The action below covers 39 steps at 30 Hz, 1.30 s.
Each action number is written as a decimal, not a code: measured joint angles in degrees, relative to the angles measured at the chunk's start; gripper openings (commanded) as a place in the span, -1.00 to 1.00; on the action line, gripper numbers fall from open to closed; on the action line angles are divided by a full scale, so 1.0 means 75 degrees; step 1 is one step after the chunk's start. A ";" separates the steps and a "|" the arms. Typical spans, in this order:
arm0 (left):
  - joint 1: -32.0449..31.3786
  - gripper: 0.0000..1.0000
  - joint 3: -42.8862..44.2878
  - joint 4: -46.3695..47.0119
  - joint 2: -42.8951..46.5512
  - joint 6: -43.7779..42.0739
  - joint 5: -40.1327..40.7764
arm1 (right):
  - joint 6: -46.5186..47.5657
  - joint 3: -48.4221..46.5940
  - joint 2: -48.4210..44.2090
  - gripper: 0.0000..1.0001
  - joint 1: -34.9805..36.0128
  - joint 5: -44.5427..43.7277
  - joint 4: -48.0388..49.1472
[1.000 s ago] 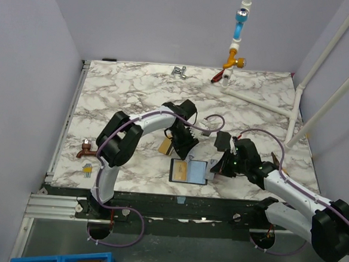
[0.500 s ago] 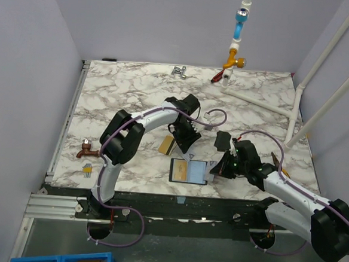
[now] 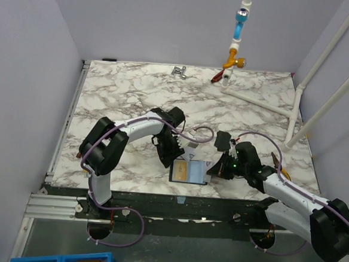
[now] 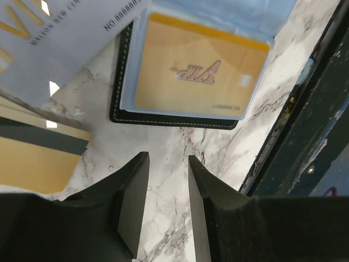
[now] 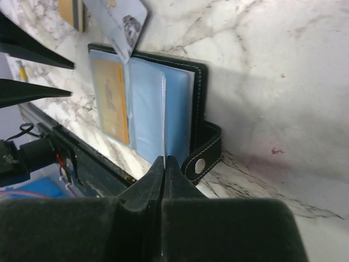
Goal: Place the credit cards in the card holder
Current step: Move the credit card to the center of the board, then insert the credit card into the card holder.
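Well, from above, my left end effector (image 3: 172,160) hangs low over the marble worktop (image 3: 129,98), just beside the left edge of the open card holder (image 3: 199,171). The holder lies flat near the worktop's front edge. My right end effector (image 3: 212,171) sits at the holder's right side. The grey card (image 3: 190,149) rests just behind the holder.

Through my left wrist camera, my left fingers (image 4: 128,207) stand a little apart with only bare marble between them; they hold nothing. Ahead lies the card holder (image 4: 163,120), with a VIP card (image 4: 196,71) inside a clear sleeve. The grey card (image 4: 65,27) overlaps the holder's corner. The gold-tan card (image 4: 32,164), dark stripe showing, lies flat just beside it.

Through my right wrist camera, my right end effector (image 5: 164,161) is pinched tight on the thin edge of one clear page of the card holder (image 5: 199,98), standing that page up. The clasp tab (image 5: 203,159) lies just beside my fingertips. The grey card (image 5: 117,22) and the gold-tan card (image 5: 71,13) lie at the far side.
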<state>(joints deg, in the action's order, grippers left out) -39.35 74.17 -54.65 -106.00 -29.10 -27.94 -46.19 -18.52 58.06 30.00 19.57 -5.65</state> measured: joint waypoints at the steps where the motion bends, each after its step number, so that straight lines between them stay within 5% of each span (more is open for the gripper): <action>1: -0.0012 -0.28 -0.0134 0.0041 0.0012 -0.0041 0.0050 | -0.0035 0.0032 0.0006 -0.99 0.0000 0.0102 0.0085; 24: -0.0562 -0.29 -0.1166 0.0956 0.0921 -0.0437 0.0490 | -0.0801 -0.0166 0.2766 -0.99 0.0154 0.2331 0.3532; 39: -0.0554 -0.29 -0.1026 0.0970 0.1116 -0.0938 0.0560 | -0.0157 -0.0440 0.2868 -0.99 0.0207 0.1603 0.2967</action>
<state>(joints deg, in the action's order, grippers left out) -43.51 66.48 -47.37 -97.62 -36.14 -23.75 -47.37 -21.82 79.57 31.55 31.59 16.60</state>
